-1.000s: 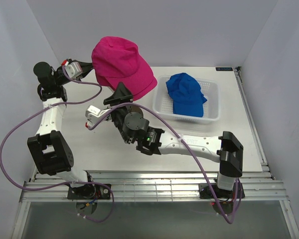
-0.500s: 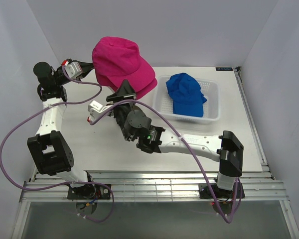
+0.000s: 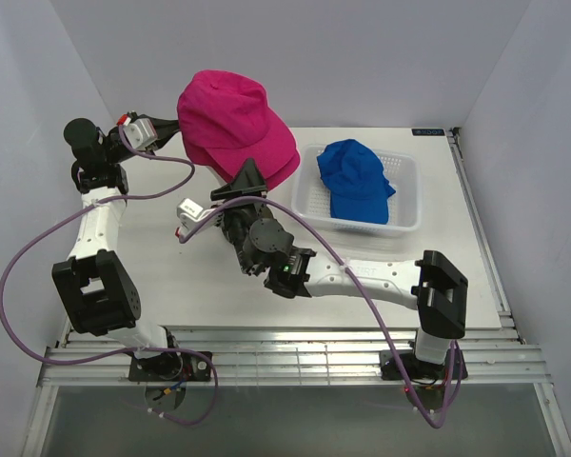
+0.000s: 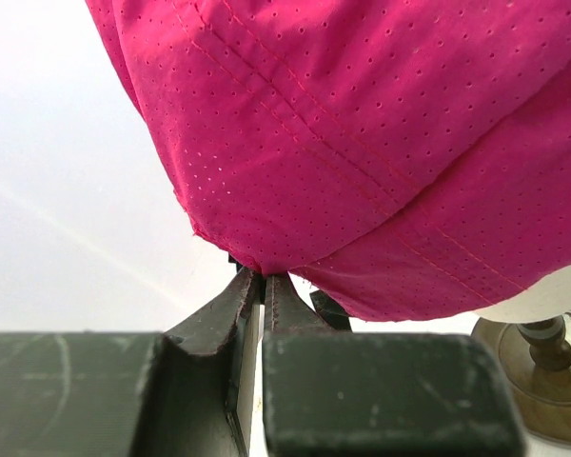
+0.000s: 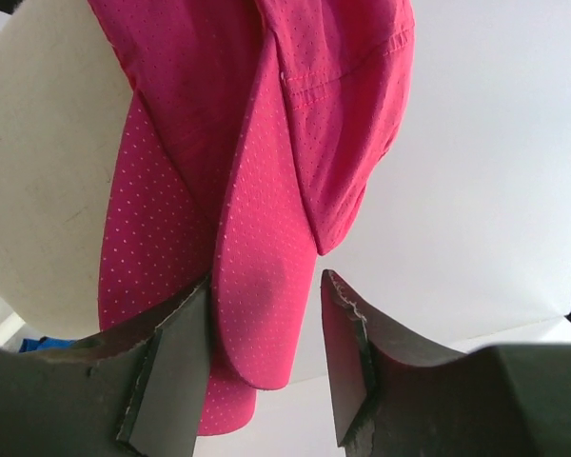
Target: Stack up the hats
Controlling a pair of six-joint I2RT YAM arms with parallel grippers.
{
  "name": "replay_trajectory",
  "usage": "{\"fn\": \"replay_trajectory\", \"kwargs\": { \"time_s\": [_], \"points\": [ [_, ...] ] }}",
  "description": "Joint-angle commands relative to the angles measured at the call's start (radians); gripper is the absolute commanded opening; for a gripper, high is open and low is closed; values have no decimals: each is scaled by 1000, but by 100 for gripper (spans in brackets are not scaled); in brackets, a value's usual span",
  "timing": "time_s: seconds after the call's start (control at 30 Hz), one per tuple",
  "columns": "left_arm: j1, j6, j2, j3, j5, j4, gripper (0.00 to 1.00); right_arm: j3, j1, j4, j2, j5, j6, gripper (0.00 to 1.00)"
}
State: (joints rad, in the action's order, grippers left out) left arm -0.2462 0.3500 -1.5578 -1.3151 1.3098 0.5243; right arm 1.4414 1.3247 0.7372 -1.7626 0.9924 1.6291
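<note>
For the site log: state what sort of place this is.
Most likely a robot test cell in a lab. Plain white walls box in a white table, the left arm and right arm are mounted on a metal frame, and the props look staged: pink caps, a blue cap in a basket.

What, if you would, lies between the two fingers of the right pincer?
The curved brim of a pink hat hangs between the open fingers of the right pincer. This shows in the right wrist view.
</note>
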Motion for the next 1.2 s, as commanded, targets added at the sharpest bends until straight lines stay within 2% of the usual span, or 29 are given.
{"fn": "replay_trajectory", "kwargs": {
  "time_s": [0.0,0.17,0.27,0.4,0.5,0.63,0.8,0.97,1.17],
  "points": [
    [2,-5,44,-3,16,2,0,-1,-5,73,40,43,24,51],
    [2,-5,48,7,17,2,0,13,-5,108,26,46,60,42],
    [2,-5,51,14,19,2,0,27,-5,110,20,49,64,33],
    [-1,-2,68,31,26,2,0,22,-5,108,22,63,74,12],
    [-8,-2,74,47,34,2,0,2,1,100,35,69,71,8],
    [-15,3,84,62,37,2,0,-15,17,25,66,55,3,8],
    [-19,-19,96,48,13,0,0,-44,28,-10,69,19,6,8],
    [-34,-121,102,36,-30,61,0,-82,28,-7,77,-6,31,8],
    [-53,-160,111,88,-20,118,0,-124,27,-131,124,-57,-31,8]
  ]
}}
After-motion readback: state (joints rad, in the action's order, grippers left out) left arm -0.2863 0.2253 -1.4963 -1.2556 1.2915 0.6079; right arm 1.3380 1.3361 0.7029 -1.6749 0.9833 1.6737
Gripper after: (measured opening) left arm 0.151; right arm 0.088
